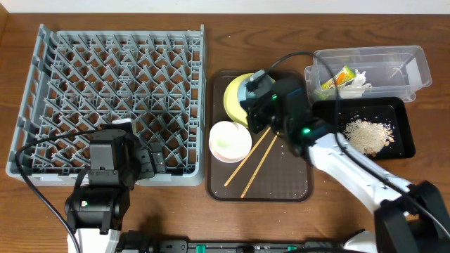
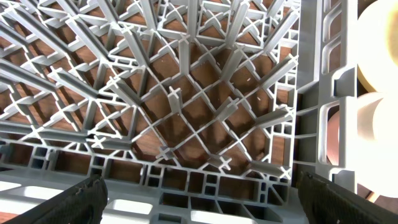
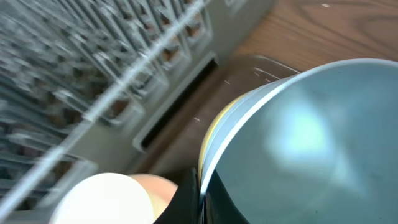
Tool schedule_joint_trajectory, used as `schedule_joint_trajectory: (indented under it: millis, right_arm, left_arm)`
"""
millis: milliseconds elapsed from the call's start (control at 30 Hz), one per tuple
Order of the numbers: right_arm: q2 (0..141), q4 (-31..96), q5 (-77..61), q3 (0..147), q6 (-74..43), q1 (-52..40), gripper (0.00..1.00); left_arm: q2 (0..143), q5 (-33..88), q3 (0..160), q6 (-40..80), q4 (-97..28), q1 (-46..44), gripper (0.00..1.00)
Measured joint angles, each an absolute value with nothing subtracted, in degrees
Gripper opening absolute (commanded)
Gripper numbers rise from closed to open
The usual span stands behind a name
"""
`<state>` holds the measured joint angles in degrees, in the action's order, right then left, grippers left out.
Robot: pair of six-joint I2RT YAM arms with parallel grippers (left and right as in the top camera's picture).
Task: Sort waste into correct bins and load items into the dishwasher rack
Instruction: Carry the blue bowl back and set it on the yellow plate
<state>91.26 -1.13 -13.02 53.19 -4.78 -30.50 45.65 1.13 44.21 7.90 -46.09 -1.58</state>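
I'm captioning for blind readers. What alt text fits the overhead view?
The right gripper hangs over a yellow-green plate on a brown serving tray, beside a white bowl and two chopsticks. Left, a grey rack; right, a clear tub with wrapper and tissue, and a black tray of crumbs.

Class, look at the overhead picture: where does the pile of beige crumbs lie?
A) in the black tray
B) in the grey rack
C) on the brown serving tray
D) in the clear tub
A: the crumbs lie heaped inside the black tray.
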Motion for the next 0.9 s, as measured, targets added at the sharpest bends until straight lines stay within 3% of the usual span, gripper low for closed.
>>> schedule_joint_trajectory:
  millis: [267,400,467,567,800,900]
  right_arm:
    - [98.78,-1.96,-4.1,53.19,-1.61,-31.64,0.05]
    - [101.25,-3.44,-3.03,53.19,-0.86,-31.64,0.21]
    - [101.32,-3.73,-2.81,53.19,-0.84,-31.64,0.39]
    - [101.3,-3.42,-2.68,53.19,-0.6,-31.64,0.57]
    - [95.5,1.93,-4.27,53.19,-0.27,-31.64,0.57]
    - [88.44,4.05,-6.57,53.19,-1.26,-31.64,0.52]
  left_arm:
    - [45.65,1.13,44.18,7.9,-46.09,-1.58,0.99]
    - [45.65,1.13,44.18,7.9,-46.09,-1.58,0.99]
    - [45.65,1.13,44.18,7.9,-46.06,-1.58,0.99]
    - [45.65,1.15,44.18,7.9,-46.09,-1.58,0.99]
    - [45.65,1.15,44.18,7.9,-46.09,-1.58,0.99]
    - [45.65,1.13,44.18,7.9,-46.06,-1.58,0.99]
